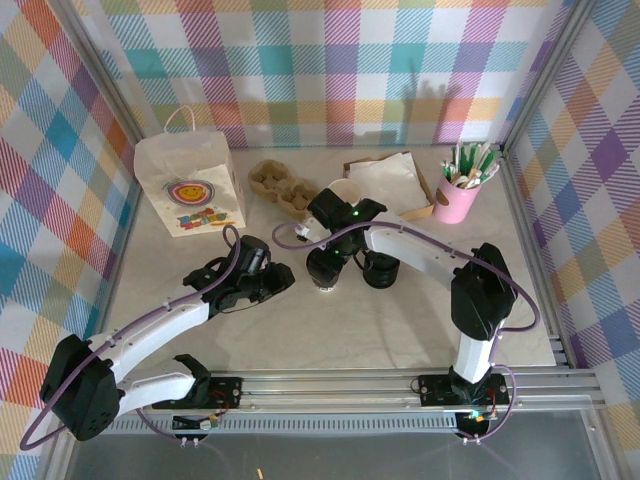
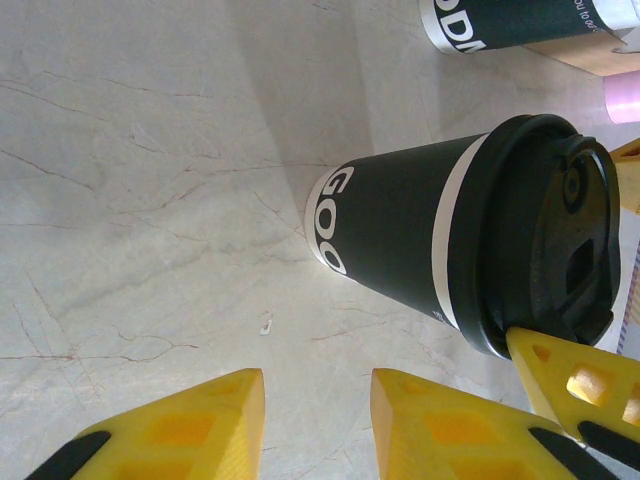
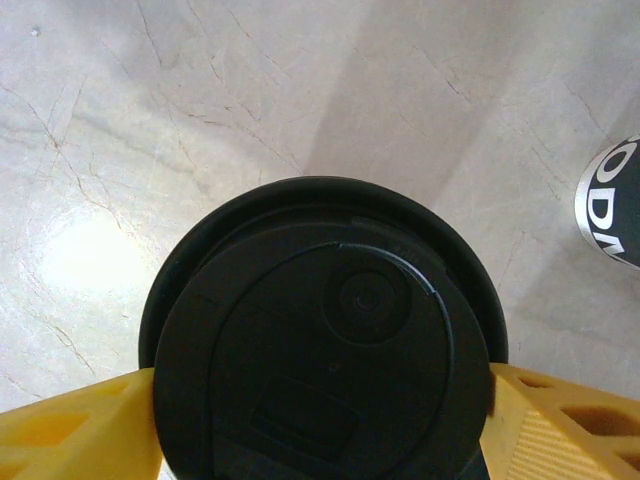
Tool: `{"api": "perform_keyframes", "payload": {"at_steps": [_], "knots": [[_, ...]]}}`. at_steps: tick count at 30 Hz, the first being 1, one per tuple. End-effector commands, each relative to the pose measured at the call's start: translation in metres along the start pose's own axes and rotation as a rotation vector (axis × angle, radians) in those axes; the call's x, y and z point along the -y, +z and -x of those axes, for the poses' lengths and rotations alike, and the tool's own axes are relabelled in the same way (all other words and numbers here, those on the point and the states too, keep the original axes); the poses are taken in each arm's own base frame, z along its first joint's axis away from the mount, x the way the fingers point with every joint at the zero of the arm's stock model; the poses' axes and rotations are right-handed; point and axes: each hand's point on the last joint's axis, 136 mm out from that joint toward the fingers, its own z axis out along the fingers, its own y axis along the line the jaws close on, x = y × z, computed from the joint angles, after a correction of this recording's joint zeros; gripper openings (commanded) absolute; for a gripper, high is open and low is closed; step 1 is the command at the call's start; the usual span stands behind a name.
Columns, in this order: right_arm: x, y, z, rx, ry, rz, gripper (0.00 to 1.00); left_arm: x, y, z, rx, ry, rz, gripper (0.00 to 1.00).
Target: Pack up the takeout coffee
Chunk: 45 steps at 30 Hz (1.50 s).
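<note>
The takeout coffee (image 2: pixel 400 240) is a dark paper cup with white bands and a round black lid (image 3: pixel 320 330), standing upright on the marble table. My right gripper (image 3: pixel 322 385) comes down over it from above (image 1: pixel 325 262). Its yellow fingers (image 3: pixel 70 430) press against opposite sides of the lid. One of those fingertips (image 2: pixel 525 350) touches the lid's rim in the left wrist view. My left gripper (image 2: pixel 318 400) hovers low over the table just left of the cup (image 1: pixel 270 278). It is open, with bare table between its fingers.
A second dark cup (image 1: pixel 380 270) stands just right of the held one. At the back are a white paper bag (image 1: pixel 190 185), a cardboard cup carrier (image 1: pixel 280 185), a napkin box (image 1: pixel 390 180) and a pink holder of straws (image 1: pixel 460 195).
</note>
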Motion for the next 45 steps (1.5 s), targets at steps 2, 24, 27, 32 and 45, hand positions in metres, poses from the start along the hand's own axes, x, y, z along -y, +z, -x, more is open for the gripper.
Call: {"api": "perform_keyframes", "payload": {"at_steps": [2,24,27,32,45], "knots": [[-0.011,0.016,-0.021,-0.091,0.03,0.048,0.76,0.001,-0.002,0.001,0.008,0.006,0.001,0.33],[-0.011,0.018,-0.039,-0.132,0.218,0.026,0.69,0.043,0.019,0.008,0.006,-0.133,-0.241,0.34],[-0.013,0.016,-0.037,-0.129,0.251,0.032,0.68,0.044,0.025,0.006,-0.005,-0.157,-0.255,0.34],[-0.016,0.014,-0.033,-0.12,0.285,0.055,0.67,0.043,0.029,0.006,0.001,-0.18,-0.277,0.34],[-0.018,0.011,-0.032,-0.118,0.292,0.06,0.66,0.046,0.039,0.009,0.018,-0.242,-0.348,0.34]]}}
